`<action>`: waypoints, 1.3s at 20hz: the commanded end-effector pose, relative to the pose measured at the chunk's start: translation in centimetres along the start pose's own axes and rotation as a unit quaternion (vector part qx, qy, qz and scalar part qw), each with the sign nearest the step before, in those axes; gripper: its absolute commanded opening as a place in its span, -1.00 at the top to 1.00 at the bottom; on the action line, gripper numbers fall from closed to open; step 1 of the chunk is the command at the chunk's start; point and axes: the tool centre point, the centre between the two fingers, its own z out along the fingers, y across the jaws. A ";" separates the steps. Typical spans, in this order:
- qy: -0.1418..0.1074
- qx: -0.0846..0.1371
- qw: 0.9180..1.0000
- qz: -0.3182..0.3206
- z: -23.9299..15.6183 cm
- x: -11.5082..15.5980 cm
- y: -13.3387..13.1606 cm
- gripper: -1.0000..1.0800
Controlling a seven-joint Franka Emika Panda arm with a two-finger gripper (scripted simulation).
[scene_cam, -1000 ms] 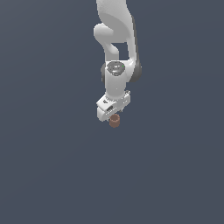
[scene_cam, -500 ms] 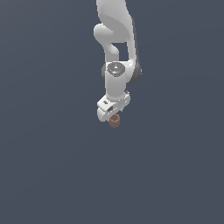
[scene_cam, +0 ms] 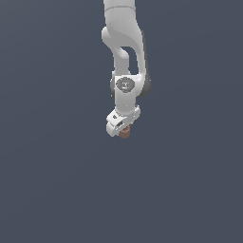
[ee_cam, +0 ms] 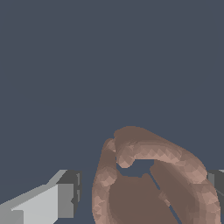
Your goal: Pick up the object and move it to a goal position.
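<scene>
Up close in the wrist view, the object point(ee_cam: 148, 183) fills most of the lower part of the picture. It's a reddish-brown, faceted cup shape with a thick rounded rim and a hollow inside, and there's a gap in the wall where the dark floor colour shows through. It sits right between the two fingers: one light grey finger point(ee_cam: 48, 203) with a dark pad is on one side, and just a sliver of the other finger point(ee_cam: 217, 180) peeks out at the far side of the rim. The sliver side looks like it's touching the rim. On the grey finger side there's a thin strip of background between the pad and the cup wall, so I honestly can't tell whether the jaws are clamped on it or just sitting around it.

Pulling back to the exterior view, the gripper point(scene_cam: 122, 127) hangs at the end of the white arm point(scene_cam: 124, 42), which comes down from the top edge of the picture. The object pokes out as a tiny brown nub point(scene_cam: 125, 134) right at the fingertips, partly hidden by the white hand.

Behind all of it is the plain dark blue-grey floor point(scene_cam: 57, 190). From this view I can't tell if the cup is resting on it or lifted off.
</scene>
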 end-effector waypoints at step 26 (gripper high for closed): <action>0.001 -0.001 1.000 0.000 -1.3 -0.2 4.8 1.00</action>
